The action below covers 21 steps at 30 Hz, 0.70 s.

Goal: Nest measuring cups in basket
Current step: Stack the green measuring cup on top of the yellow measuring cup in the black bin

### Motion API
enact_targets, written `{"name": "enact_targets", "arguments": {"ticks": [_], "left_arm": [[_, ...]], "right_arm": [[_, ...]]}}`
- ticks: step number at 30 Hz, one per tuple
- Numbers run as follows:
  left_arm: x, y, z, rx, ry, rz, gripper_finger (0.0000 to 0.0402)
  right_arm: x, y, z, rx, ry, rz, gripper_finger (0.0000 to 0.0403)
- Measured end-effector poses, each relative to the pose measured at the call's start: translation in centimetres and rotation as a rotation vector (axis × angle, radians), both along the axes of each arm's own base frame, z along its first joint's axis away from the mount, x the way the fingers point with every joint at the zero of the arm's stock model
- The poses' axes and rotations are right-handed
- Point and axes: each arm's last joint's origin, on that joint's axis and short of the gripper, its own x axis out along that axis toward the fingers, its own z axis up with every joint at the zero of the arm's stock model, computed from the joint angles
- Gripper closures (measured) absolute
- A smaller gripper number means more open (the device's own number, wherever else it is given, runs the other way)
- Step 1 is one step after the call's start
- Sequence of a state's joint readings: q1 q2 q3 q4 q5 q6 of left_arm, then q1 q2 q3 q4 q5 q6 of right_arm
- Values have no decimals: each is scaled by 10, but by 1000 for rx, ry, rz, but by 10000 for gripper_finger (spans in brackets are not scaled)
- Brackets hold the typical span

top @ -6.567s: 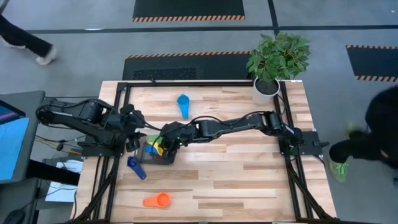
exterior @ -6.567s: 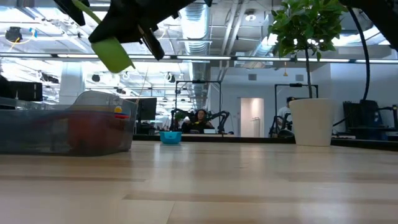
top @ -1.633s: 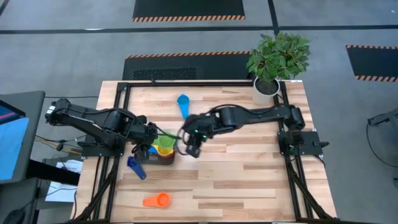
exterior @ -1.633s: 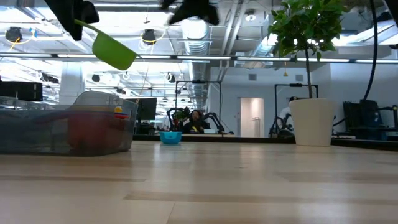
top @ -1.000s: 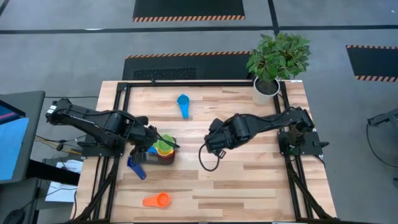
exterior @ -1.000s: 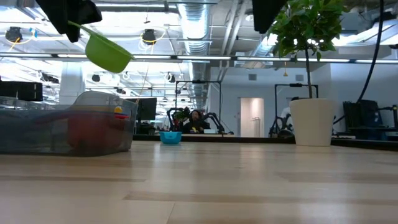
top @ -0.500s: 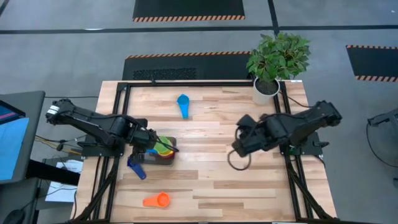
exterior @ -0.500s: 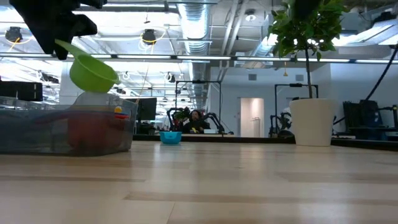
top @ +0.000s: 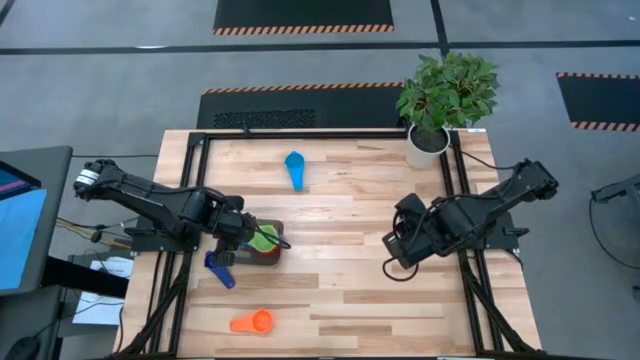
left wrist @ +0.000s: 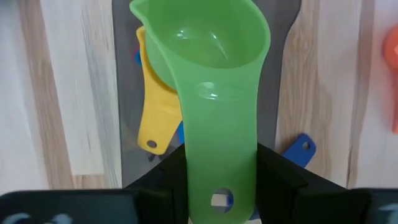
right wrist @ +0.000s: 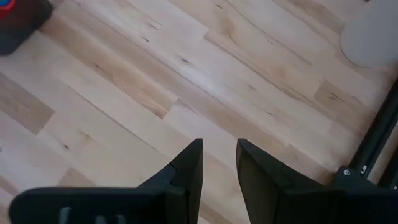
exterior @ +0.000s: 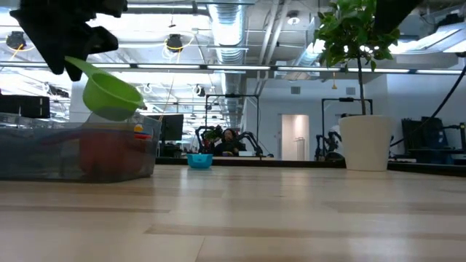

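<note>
High view showed left gripper [top: 243, 240] clamping the green cup [top: 264, 239] over the basket [top: 270, 254]; three cups awaited nesting.

No readable text, labels, brands or numbers in any view. Green cup [left wrist: 214, 118] has a faint embossed mark on its handle, too blurred to read. Basket [exterior: 80, 149] wall has a small red-and-yellow sticker, illegible.
</note>
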<state>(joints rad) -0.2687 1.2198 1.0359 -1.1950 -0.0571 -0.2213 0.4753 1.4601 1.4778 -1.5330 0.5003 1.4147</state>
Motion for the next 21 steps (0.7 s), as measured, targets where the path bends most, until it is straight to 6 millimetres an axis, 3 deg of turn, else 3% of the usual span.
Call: {"name": "enact_targets", "arguments": {"ticks": [10, 21], "left_arm": [[3, 2, -1, 73, -17, -11, 281], [4, 5, -2, 40, -6, 7, 281]], "right_arm": [[1, 1, -1, 5, -13, 0, 284], [2, 2, -1, 10, -22, 1, 284]]}}
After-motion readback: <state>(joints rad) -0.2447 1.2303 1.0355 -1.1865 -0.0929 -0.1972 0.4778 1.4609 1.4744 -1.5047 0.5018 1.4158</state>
